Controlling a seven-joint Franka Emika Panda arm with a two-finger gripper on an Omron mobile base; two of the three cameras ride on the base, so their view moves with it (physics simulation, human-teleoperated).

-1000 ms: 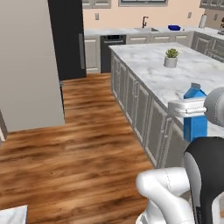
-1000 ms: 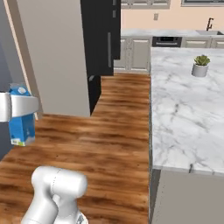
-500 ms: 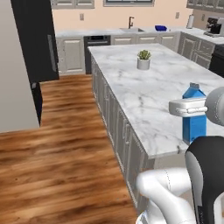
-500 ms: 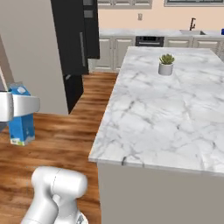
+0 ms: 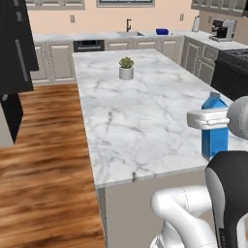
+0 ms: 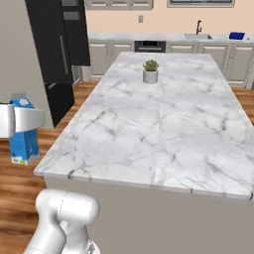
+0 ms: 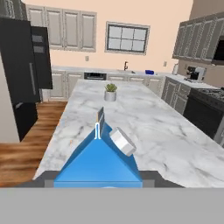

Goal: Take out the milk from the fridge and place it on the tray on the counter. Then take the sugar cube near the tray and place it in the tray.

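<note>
Holding the milk (image 5: 214,131) upright, long axis vertical, gable peak up. Jaws closed partway around the carton's upper body, gripping it from both sides; white gripper (image 5: 209,117) body crosses in front of the carton in the left base view, so only the blue gable above and the lower half below are visible.

In the right base view the milk (image 6: 23,131) sits at the far left edge; the gripper (image 6: 19,120) band covers its middle and the hand is cut off by the frame edge. Small pale strip at the carton's bottom, too blurred to read. No legible brand or text on any face.

Hand view looks down over the carton top: milk (image 7: 98,159) shows as a blue triangular gable with the ridge pointing away from the camera and a round white cap (image 7: 122,141) on the right slope. Lower part of the carton is cut off at the bottom.

Carton is in the air just beside the near end of the big marble island (image 5: 140,116), not resting on it. Small potted plant (image 5: 126,68) stands toward the far end of that surface.

Fridge (image 6: 58,54) is the tall dark unit on the left, top cut off by the frame. Back counter (image 6: 149,37) runs along the far wall; a small blue object (image 6: 236,35) on it is too small to identify.
</note>
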